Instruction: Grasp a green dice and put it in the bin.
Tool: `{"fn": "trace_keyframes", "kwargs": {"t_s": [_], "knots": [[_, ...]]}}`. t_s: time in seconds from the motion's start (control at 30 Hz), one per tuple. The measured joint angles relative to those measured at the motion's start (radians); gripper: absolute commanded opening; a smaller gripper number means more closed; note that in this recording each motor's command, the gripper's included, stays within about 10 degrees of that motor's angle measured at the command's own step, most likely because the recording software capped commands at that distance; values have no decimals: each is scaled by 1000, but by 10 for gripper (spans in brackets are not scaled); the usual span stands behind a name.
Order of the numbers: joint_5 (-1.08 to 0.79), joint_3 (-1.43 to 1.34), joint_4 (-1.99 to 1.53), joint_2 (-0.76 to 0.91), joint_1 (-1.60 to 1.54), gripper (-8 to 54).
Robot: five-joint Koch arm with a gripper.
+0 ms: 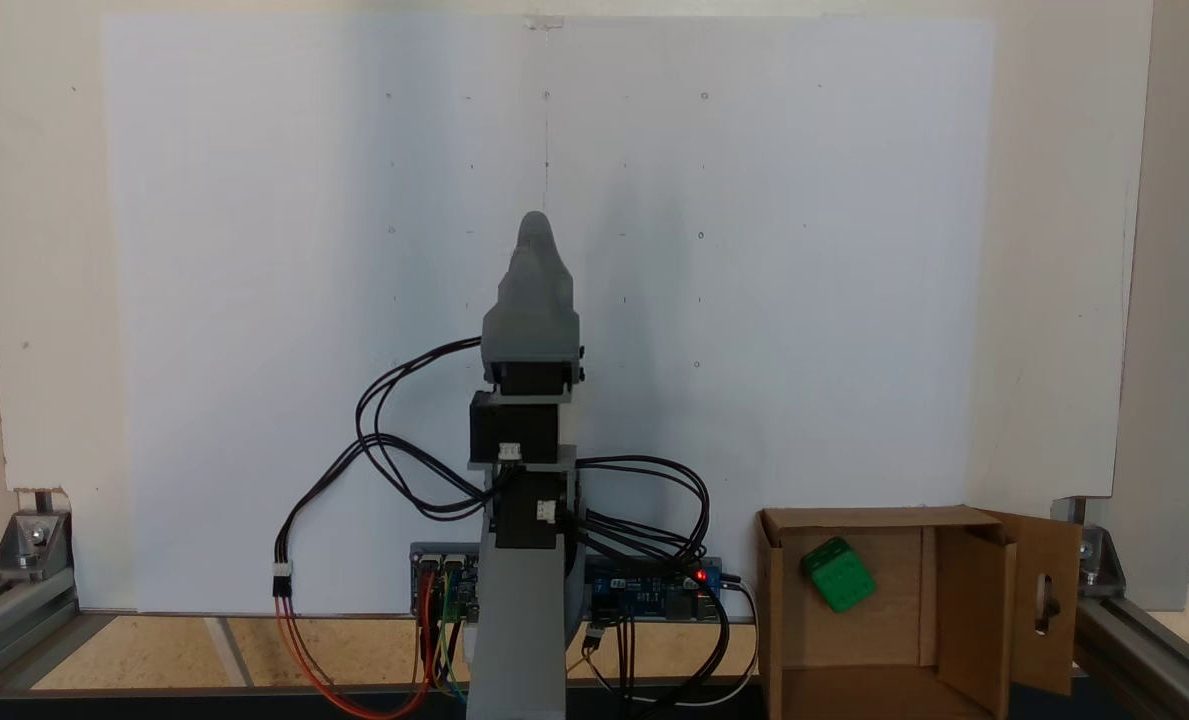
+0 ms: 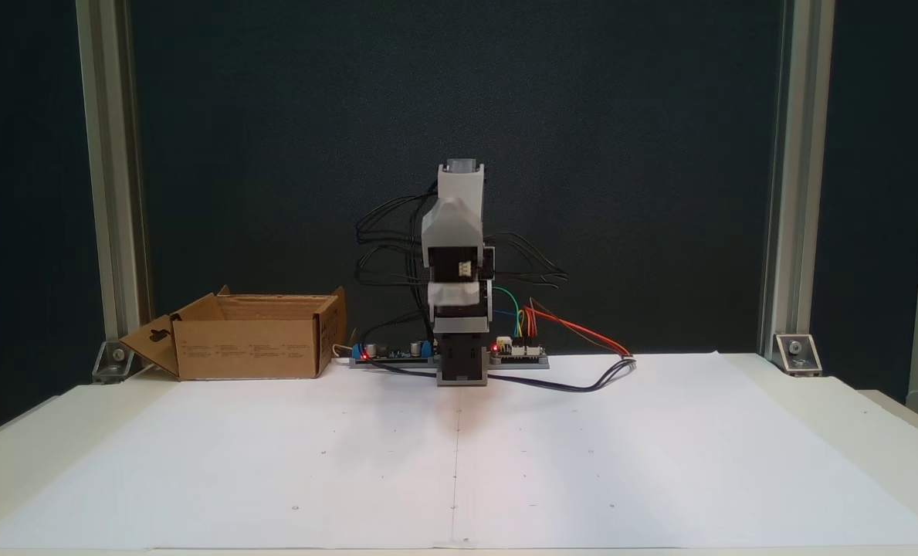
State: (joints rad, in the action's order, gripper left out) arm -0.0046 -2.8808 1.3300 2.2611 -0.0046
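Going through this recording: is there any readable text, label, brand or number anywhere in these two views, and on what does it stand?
No text can be read.
Small dark print in several blocks on the side of the bin: too small and blurred to read.
Markings on the blue circuit board beside the arm's base: too small to read.
The green dice inside the bin shows recessed pips, no digits or letters.
The white sheet carries only faint dots and a line.

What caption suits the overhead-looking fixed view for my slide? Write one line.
Green dice lies inside the cardboard bin; the gripper points away over white paper.
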Motion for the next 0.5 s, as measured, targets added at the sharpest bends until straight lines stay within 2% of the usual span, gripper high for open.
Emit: {"fn": "trace_keyframes", "kwargs": {"t_s": [0.5], "knots": [[2, -198, 170, 0, 3, 439]]}}
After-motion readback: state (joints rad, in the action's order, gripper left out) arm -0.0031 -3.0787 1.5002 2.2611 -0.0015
